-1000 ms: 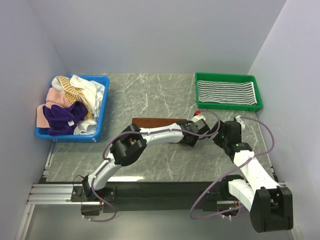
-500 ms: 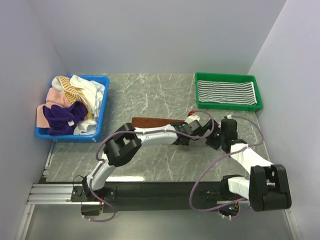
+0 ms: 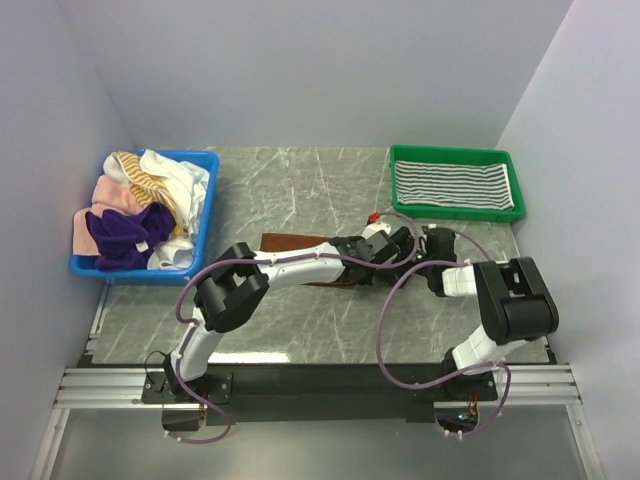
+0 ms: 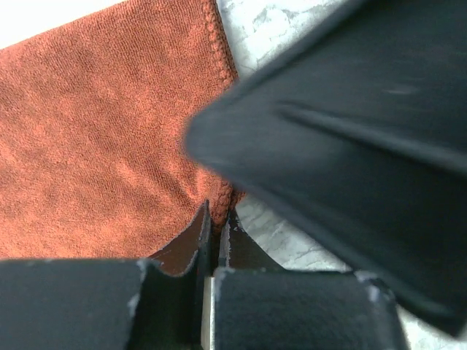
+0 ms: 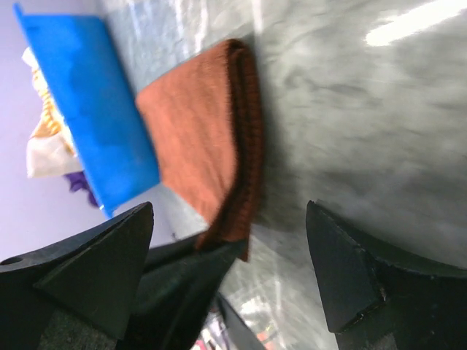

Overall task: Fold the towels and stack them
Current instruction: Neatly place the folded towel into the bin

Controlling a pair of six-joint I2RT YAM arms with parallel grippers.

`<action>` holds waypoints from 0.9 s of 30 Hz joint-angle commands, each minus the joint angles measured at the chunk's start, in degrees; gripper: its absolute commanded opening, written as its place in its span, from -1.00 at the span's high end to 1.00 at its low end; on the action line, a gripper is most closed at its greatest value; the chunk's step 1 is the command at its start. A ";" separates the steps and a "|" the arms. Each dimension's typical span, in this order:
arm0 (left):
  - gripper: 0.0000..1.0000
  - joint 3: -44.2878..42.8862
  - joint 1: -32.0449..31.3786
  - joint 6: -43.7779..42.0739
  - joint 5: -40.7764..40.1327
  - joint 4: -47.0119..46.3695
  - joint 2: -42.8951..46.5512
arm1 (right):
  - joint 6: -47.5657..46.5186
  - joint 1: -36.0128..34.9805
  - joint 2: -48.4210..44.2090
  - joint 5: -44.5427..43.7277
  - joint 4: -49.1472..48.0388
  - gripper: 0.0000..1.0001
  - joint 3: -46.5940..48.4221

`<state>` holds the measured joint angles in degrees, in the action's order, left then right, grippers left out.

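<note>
Brown towel (image 3: 300,245): folded, flat on marble table (image 3: 300,190), centre of frame.
Left gripper (image 4: 215,219): jaws together, pinching that towel's right edge.
Right gripper (image 5: 230,219): jaws wide apart beside the same edge, holding nothing.
Striped towel (image 3: 452,185): flat in green tray (image 3: 457,213), upper right.
Mixed towels (image 3: 140,205): heaped in blue bin (image 3: 200,240), upper left.

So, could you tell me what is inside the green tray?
One grey-white striped towel lies flat inside the green tray, covering most of its floor. Whether another towel lies beneath it cannot be seen.
</note>
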<state>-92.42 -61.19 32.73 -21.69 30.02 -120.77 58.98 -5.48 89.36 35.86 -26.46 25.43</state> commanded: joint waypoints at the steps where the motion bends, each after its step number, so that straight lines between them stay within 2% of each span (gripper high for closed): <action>1: 0.99 0.40 -0.25 1.46 1.30 -2.33 4.31 | 3.50 -2.95 5.38 0.27 -3.42 -0.83 0.85; 12: 0.99 -1.35 -0.16 2.60 0.43 -2.69 5.28 | 6.93 -10.87 16.45 -1.58 -7.90 -0.68 5.86; 18: 0.93 -2.93 -0.16 3.57 1.47 -1.72 3.53 | 5.80 -11.05 16.11 -2.72 -7.03 -0.36 6.82; 19: 0.89 -2.94 -0.16 3.66 1.91 -1.89 3.26 | 5.10 -11.14 15.85 -3.24 -6.51 -0.16 7.17; 21: 0.83 -2.77 -0.16 4.18 3.14 -2.16 3.26 | 4.13 -11.05 14.79 -3.77 -5.01 0.04 7.53; 22: 0.77 -2.68 -0.16 4.36 3.15 -2.07 3.35 | 2.82 -10.96 14.53 -4.21 -4.14 0.24 8.14; 23: 0.66 -2.68 -0.16 4.62 3.06 -1.90 3.70 | 2.02 -11.05 14.18 -4.48 -2.56 0.36 8.49; 24: 0.41 -2.50 -0.16 4.62 2.80 -1.72 3.87 | 1.23 -10.96 13.30 -4.83 -1.50 0.46 8.84; 25: 0.28 -2.41 -0.16 4.71 2.80 -1.72 4.14 | -0.69 -10.87 12.86 -5.09 -0.36 0.79 9.80; 27: -0.05 -1.89 -0.07 4.97 3.06 -1.54 5.19 | -2.90 -10.52 11.89 -5.80 3.59 1.00 11.12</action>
<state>-92.86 -61.10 36.69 -19.31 30.17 -118.56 61.93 -15.88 103.77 33.39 -30.48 34.06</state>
